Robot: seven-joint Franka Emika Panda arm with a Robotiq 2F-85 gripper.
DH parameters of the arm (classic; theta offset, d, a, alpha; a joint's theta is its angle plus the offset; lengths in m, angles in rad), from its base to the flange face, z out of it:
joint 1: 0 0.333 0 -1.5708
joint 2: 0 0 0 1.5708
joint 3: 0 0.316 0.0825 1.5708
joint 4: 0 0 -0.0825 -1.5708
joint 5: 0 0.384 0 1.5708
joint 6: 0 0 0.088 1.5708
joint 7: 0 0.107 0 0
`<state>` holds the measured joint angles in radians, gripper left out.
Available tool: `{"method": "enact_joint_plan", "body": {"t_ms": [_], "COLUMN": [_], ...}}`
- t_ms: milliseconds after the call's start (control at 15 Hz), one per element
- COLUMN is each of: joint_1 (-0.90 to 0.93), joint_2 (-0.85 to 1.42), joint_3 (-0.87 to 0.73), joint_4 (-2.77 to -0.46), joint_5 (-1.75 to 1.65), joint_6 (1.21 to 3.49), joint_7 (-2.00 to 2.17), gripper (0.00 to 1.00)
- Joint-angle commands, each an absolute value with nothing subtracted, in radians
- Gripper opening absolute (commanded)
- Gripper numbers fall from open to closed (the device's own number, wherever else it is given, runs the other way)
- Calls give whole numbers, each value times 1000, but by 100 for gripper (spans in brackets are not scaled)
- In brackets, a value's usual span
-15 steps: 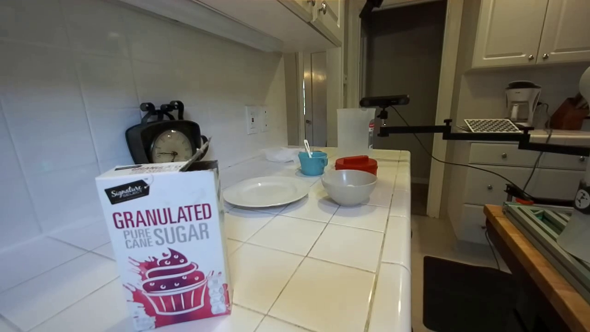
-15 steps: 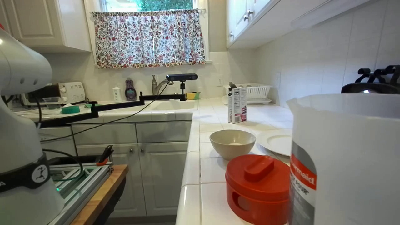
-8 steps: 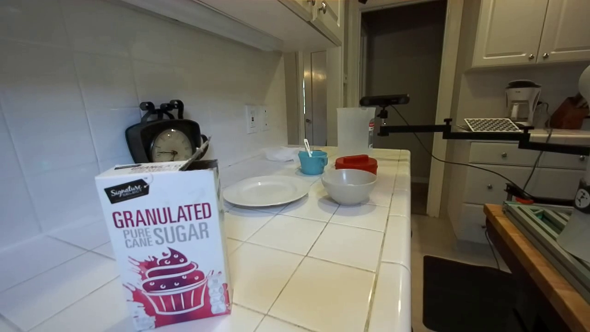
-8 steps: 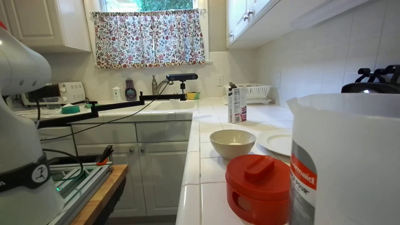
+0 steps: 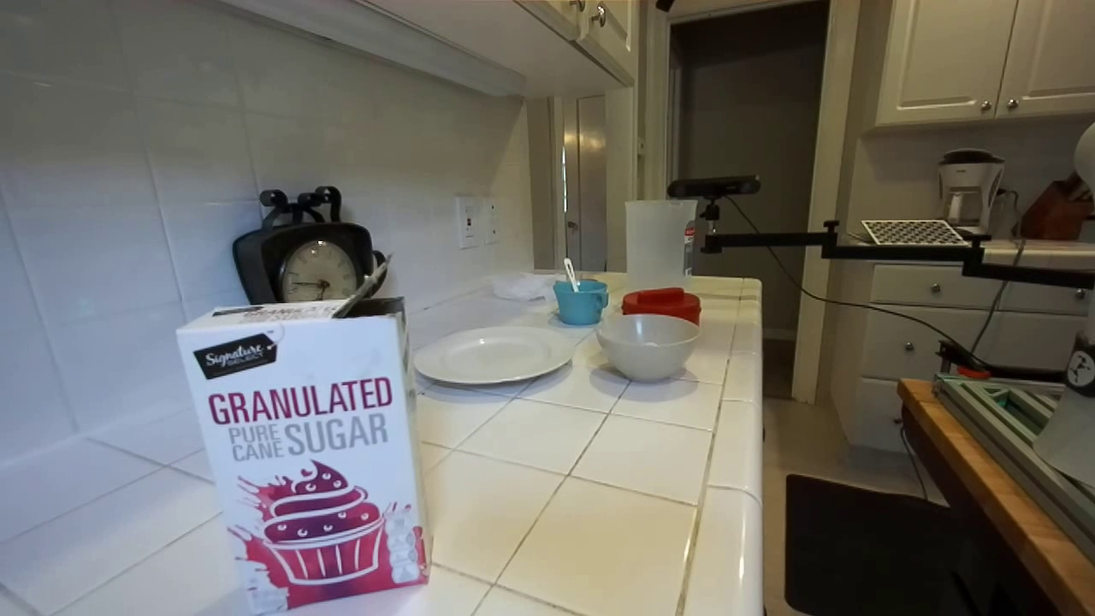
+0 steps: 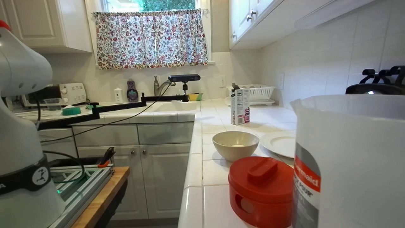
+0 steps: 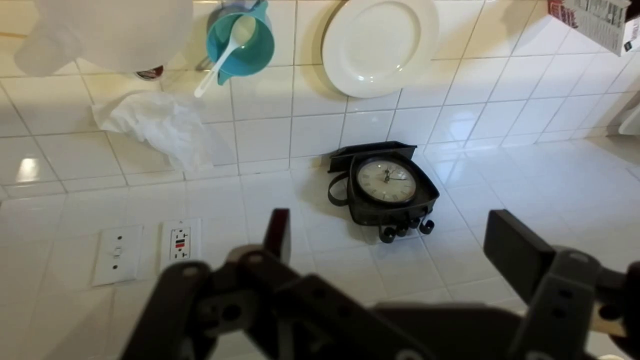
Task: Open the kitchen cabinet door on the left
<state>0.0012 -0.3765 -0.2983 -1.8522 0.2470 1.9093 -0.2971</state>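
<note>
White upper cabinet doors with round metal knobs hang above the counter in an exterior view. They also show at the upper right of an exterior view, and look closed. Which is the left door of the task I cannot tell. My gripper is open and empty in the wrist view, which stands upside down. Its fingers are wide apart in front of the tiled wall and the black clock. No cabinet door shows in the wrist view. The exterior views do not show the gripper clearly; the white arm stands at the left edge.
On the tiled counter stand a sugar box, a plate, a bowl, a blue cup, a red lidded container and a clear pitcher. A camera on a black bar reaches across the floor gap.
A dark part of the arm or gripper at the top edge of an exterior view has moved up, almost out of the picture. The arm's upper link has shifted slightly, showing more red.
</note>
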Motion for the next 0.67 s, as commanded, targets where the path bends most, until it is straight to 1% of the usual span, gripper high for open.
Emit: {"method": "enact_joint_plan", "body": {"t_ms": [0,600], "joint_1": [-14,-11], "joint_2": [-359,-275], "joint_3": [-292,-410], "joint_4": [-1831,-1650], "joint_5": [285,433], "joint_6": [1892,1803], "joint_7": [-348,-547], "gripper": [100,100]}}
